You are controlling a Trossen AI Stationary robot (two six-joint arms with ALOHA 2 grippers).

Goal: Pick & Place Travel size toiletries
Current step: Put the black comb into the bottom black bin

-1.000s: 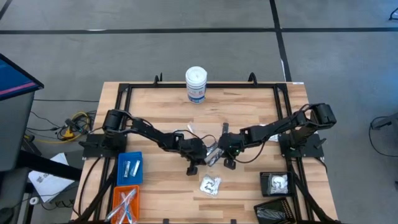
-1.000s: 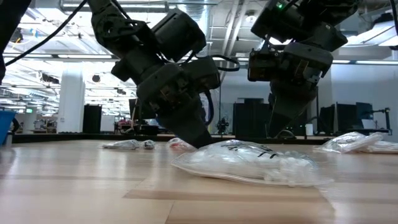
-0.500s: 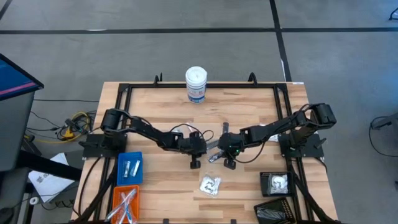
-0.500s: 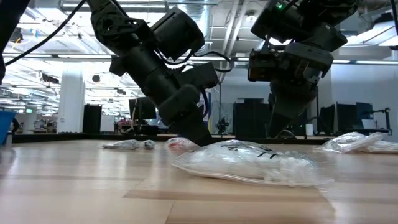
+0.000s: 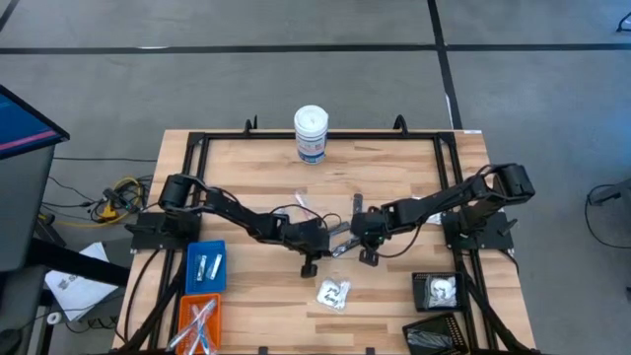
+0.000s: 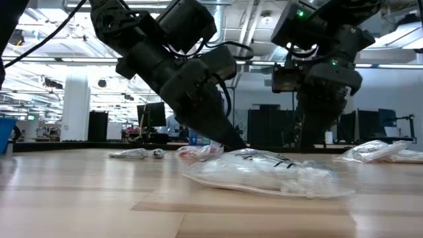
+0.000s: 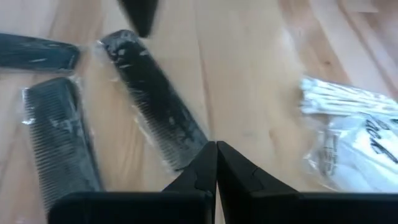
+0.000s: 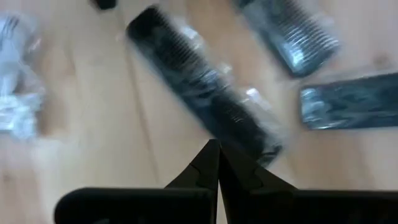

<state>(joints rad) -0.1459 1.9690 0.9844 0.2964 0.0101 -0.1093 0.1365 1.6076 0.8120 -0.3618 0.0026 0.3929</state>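
left pincer (image 7: 216,163) closed, tips at wrapped comb (image 7: 152,96)

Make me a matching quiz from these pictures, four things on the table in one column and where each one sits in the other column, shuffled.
Things:
1. white canister
2. blue bin
3. orange bin
4. wrapped black comb

Places:
A. front left corner of the table
B. middle of the table, between the left tool and the right tool
C. far edge, centre
D. left side, just behind the orange bin

Pairs: 1-C, 2-D, 3-A, 4-B
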